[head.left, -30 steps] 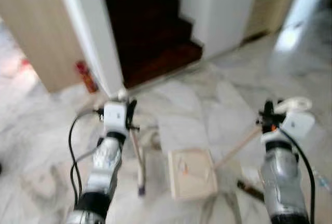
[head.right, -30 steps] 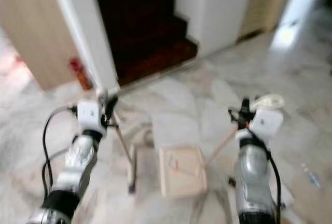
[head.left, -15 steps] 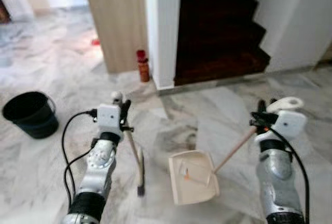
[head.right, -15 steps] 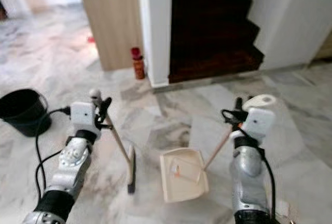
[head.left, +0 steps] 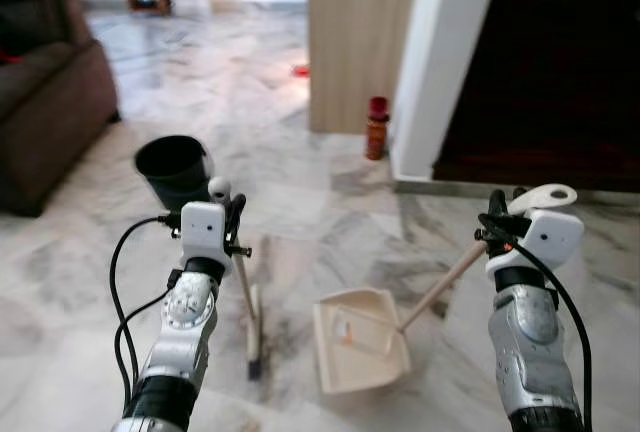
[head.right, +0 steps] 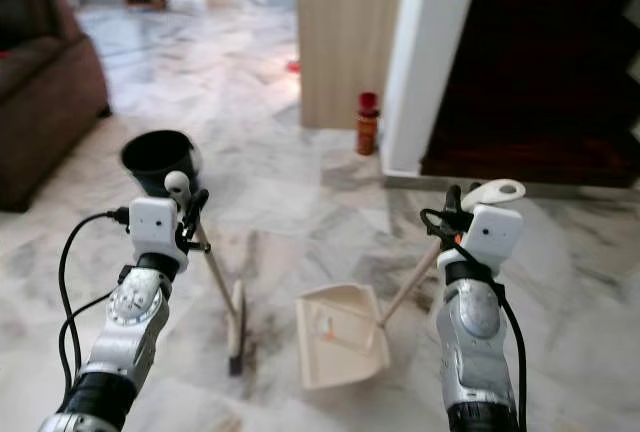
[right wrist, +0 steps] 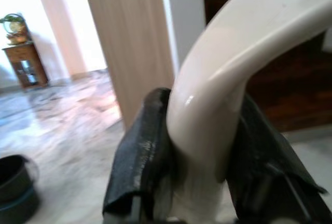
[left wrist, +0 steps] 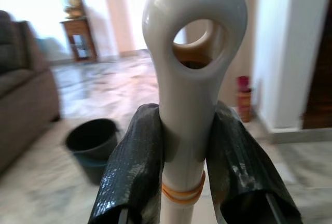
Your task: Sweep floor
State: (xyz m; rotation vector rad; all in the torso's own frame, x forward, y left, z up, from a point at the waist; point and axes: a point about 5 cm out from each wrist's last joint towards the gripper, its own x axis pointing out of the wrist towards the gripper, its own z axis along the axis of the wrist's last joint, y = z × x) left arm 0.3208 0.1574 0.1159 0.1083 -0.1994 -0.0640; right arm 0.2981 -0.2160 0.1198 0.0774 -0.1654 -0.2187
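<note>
Turned left: black bucket [head.left: 176, 167] now ahead. Left hand [head.left: 222, 220] clenched on broom [head.left: 252, 324], right hand [head.left: 500, 227] on dustpan [head.left: 358, 342]; ready to empty.

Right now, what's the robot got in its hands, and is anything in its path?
Left tool shut on broom handle. Right tool shut on dustpan handle, dustpan held off the floor. Black bucket ahead-left, red bottle by the wall.

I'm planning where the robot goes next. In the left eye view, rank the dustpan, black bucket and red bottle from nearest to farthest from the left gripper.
1. Black bucket: just beyond the left gripper, slightly to its left.
2. Dustpan: held above the floor to its right, between the arms.
3. Red bottle: farthest, ahead and to the right, by the white pillar.
</note>
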